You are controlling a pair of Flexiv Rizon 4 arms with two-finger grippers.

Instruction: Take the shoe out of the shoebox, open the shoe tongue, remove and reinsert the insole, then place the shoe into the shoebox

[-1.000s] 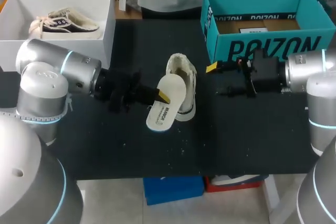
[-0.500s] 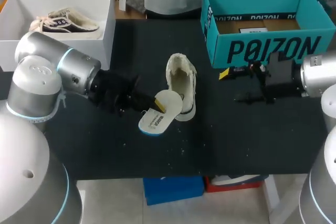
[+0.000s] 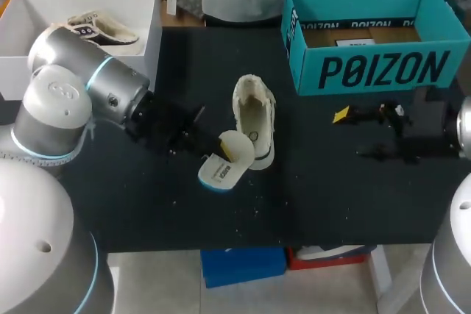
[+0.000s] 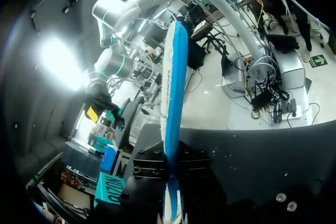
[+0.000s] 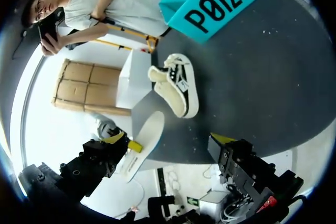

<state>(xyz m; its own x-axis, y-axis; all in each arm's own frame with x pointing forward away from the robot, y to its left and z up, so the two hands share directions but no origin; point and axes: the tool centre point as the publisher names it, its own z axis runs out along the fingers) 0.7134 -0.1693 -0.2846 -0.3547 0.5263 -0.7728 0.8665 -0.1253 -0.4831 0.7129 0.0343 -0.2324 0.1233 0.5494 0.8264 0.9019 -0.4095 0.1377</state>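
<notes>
Left gripper (image 3: 223, 151): fingers clamped on insole (image 3: 221, 169), blue edge down, pale face up; small dark print on face, not legible. Insole's far end overlaps near end of shoe (image 3: 254, 115). Shoe upright mid-table, mouth open. Right gripper (image 5: 169, 139): fingers apart, empty, right of shoe, near teal shoebox (image 3: 368, 71). Shoebox open, far right, large dark lettering on near wall. White box (image 3: 151, 42) far left holds second shoe (image 3: 96, 27). Black table (image 3: 331, 196), pale specks.

left arm (image 3: 96, 97) angles inward, jaws pinching the insole (image 3: 224, 163); right arm (image 3: 434, 137) is held raised, jaws seemingly apart.
</notes>
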